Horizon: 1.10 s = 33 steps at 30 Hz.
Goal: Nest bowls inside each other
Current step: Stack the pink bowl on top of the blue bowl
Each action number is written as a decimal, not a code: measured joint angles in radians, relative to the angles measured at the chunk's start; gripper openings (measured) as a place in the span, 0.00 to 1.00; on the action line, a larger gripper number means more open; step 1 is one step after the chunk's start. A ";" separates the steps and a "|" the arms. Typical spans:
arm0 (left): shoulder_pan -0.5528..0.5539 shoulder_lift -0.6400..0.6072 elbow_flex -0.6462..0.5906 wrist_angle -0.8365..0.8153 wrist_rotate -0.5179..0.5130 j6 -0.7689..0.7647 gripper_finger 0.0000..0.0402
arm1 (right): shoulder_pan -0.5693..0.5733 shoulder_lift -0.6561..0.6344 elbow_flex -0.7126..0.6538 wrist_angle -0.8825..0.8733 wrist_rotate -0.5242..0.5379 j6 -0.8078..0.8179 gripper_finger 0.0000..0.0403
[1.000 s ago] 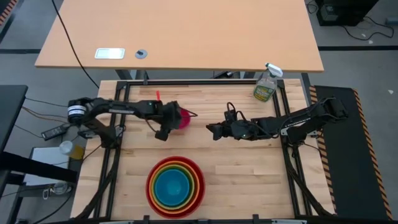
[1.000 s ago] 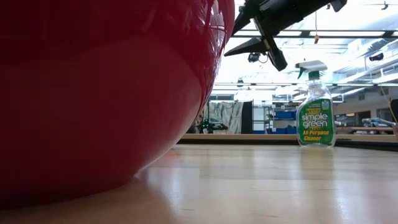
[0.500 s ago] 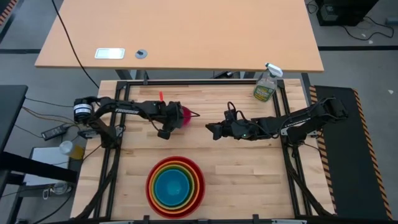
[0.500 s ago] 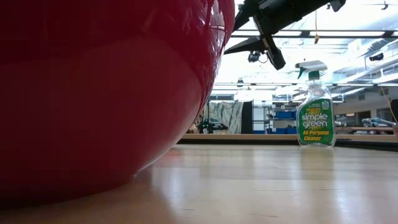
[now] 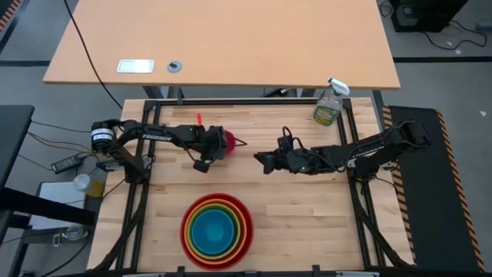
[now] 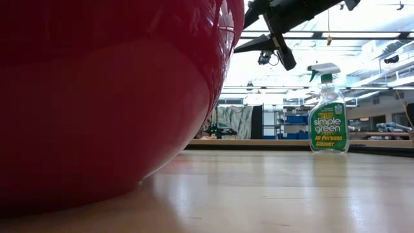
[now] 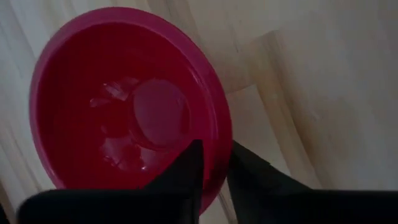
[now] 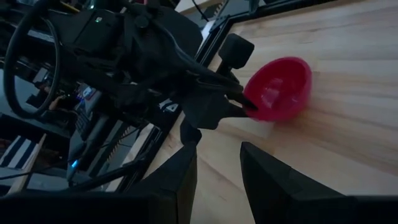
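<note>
The small magenta pink bowl (image 5: 227, 142) sits on the table's far left-centre, and my left gripper (image 7: 215, 167) is shut on its rim. From the right wrist view the pink bowl (image 8: 281, 87) looks tilted, its inside showing. The red bowl (image 5: 186, 231) stands near the front edge with the orange, lime green and blue bowl (image 5: 215, 229) nested in it. My right gripper (image 5: 260, 162) hovers open to the right of the pink bowl, with nothing between its fingers (image 8: 186, 180). My left gripper has the pink bowl's rim (image 7: 221, 146) between its two fingers, one finger (image 7: 186, 171) inside the bowl and one outside. The fingers slant steeply down from the table's left side. I cannot tell whether the bowl's base is still on the table.
A clear spray bottle (image 5: 329, 104) with a green label stands at the far right corner. In the low view the red bowl (image 6: 97, 97) fills the left half and hides the pink bowl. Bare wood lies between the stack and both grippers.
My left arm has sunk a little onto the pink bowl, which stays in its place on the table. The bowl stack has not moved.
</note>
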 joint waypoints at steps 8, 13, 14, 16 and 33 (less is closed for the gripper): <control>0.000 -0.007 0.003 -0.044 -0.008 -0.024 0.03 | 0.015 0.000 0.000 0.000 0.002 -0.004 0.33; 0.000 -0.058 0.014 -0.121 -0.022 -0.100 0.04 | 0.016 0.000 0.000 -0.001 -0.010 -0.008 0.33; 0.000 -0.083 0.021 -0.138 -0.011 -0.110 0.04 | 0.016 0.000 0.000 -0.001 -0.013 -0.011 0.33; -0.006 -0.141 0.036 -0.172 0.023 -0.134 0.03 | 0.015 0.000 0.000 -0.002 -0.022 -0.014 0.33; -0.532 -0.456 0.179 -0.335 0.091 -0.320 0.04 | -0.101 0.001 0.000 -0.039 -0.127 -0.012 0.29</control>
